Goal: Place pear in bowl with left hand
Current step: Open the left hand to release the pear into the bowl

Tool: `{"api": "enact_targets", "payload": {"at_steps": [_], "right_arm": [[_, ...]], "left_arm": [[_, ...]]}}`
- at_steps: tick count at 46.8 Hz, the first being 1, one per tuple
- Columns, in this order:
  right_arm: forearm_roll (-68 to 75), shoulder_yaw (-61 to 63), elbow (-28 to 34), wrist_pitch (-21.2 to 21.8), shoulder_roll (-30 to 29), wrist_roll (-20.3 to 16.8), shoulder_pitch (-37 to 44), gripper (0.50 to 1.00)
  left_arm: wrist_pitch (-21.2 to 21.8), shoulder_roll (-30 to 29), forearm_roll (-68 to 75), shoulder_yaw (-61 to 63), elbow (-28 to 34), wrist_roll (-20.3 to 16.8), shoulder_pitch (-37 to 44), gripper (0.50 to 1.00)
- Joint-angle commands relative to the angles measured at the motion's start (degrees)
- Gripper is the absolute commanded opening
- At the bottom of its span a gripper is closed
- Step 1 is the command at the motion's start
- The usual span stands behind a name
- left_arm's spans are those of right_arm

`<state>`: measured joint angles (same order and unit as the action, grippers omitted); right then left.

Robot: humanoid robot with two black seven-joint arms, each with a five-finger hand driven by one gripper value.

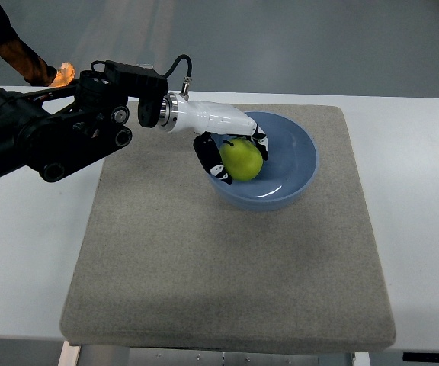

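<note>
A green pear (pixel 241 159) is inside the blue bowl (pixel 296 160) on its left side. My left hand (pixel 231 152) reaches in from the left over the bowl's rim, its black and white fingers (pixel 209 158) curled around the pear. The pear looks close to the bowl's bottom; whether it rests there I cannot tell. The right arm does not show.
The bowl stands on a grey felt mat (pixel 227 252) that covers most of the white table (pixel 425 198). A person's trouser leg and foot (pixel 29 61) show at the top left corner, behind my arm.
</note>
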<state>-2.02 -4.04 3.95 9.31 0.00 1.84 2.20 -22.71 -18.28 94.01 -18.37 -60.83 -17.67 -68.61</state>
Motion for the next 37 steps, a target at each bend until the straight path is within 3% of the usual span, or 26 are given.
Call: {"api": "enact_targets", "payload": {"at_steps": [1,6,37], "right_arm": [[0.00,0.00,0.00,0.00,0.00,0.00,0.00,0.926],[0.00,0.00,0.00,0.00,0.00,0.00,0.00,0.926],[0.00,0.00,0.00,0.00,0.00,0.00,0.00,0.926]], "left_arm": [[0.12,0.00,-0.14,0.00,-0.07,0.00,0.06,0.925],[0.12,0.00,-0.32,0.00,-0.07,0.00,0.15,0.964],[0.21,-0.53,-0.67,-3.51,1.24,0.00,0.06,0.964]]}}
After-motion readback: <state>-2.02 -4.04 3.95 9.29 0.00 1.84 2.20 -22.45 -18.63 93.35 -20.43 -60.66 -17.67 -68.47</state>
